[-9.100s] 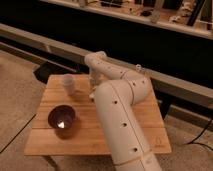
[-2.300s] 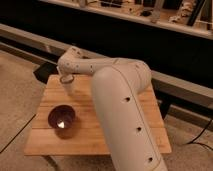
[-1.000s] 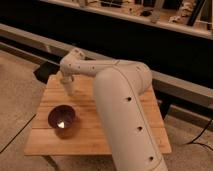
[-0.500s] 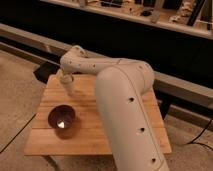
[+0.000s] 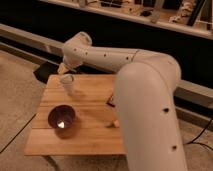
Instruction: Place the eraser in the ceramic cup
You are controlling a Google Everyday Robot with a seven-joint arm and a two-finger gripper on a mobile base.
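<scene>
Tool (image 5: 64, 69) just above small pale white ceramic cup (image 5: 67, 84), at far-left part of wooden surface (image 5: 90, 137); opening impossible to judge, contents unseen. Dark purple-brown bowl (image 5: 61, 118) nearer than cup.

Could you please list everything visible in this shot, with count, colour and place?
Table: one, light wood, centre of the view.
Cup: one, pale white, upright at the table's far left.
Bowl: one, dark purple-brown, on the table's near left, in front of the cup.
Small piece: one, orange-tan, on the table beside the arm's near side; what it is cannot be told.
Dark item: one, dark with a trace of red, mostly hidden at the arm's edge.
Counter: one, pale-edged, along the back with clutter on top.
Eraser: not visible.
Arm: one, white, sweeping from lower right to upper left.
Gripper: one, just above the cup, at the arm's end.
</scene>
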